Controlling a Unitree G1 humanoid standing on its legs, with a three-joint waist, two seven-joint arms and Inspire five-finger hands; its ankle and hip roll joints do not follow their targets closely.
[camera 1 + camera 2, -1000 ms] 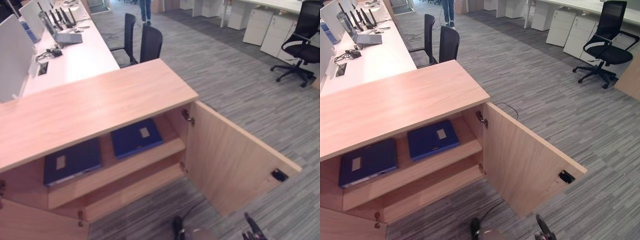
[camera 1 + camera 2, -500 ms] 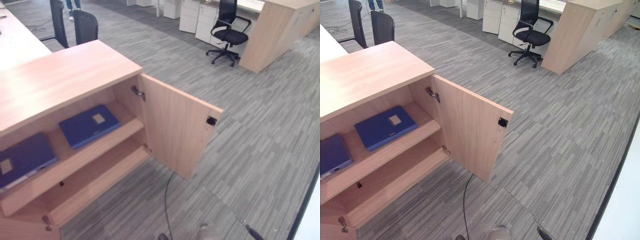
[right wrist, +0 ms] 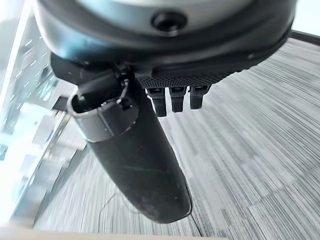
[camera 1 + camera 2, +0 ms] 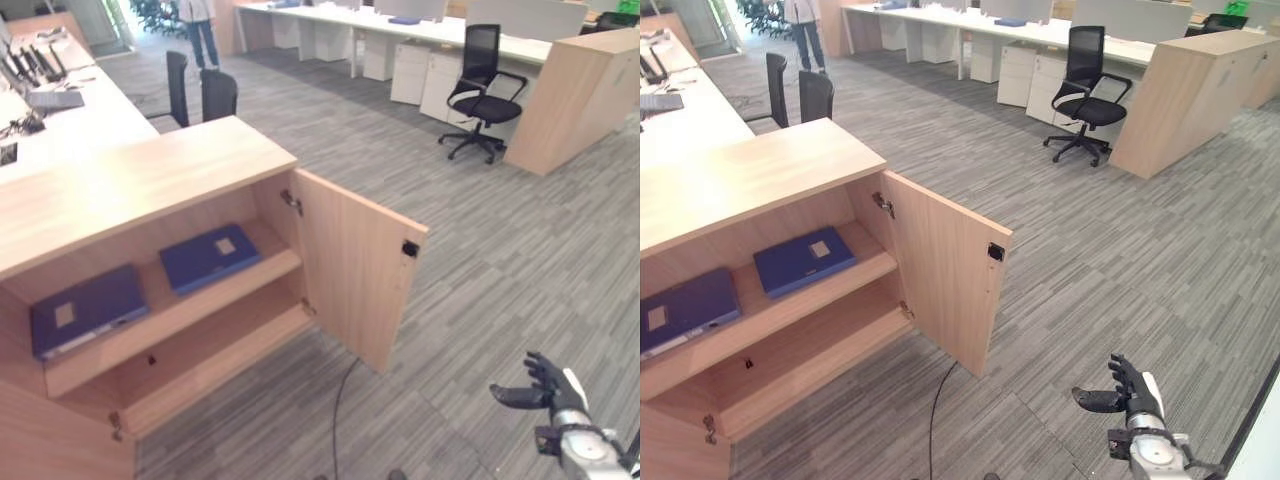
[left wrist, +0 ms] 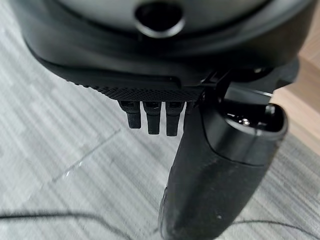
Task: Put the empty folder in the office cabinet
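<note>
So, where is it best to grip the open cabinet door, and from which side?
Probably the door's free vertical edge near the black latch, approached from the floor side to its right: it swings on hinges at the cabinet, and no handle shows.

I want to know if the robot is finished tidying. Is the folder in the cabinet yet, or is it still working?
It looks nearly done. Two blue folders lie on the upper shelf of the cabinet. The right hand holds nothing, out over the carpet with relaxed fingers. The left hand is empty too. The cabinet door stands open, so shutting it may be what is left.
</note>
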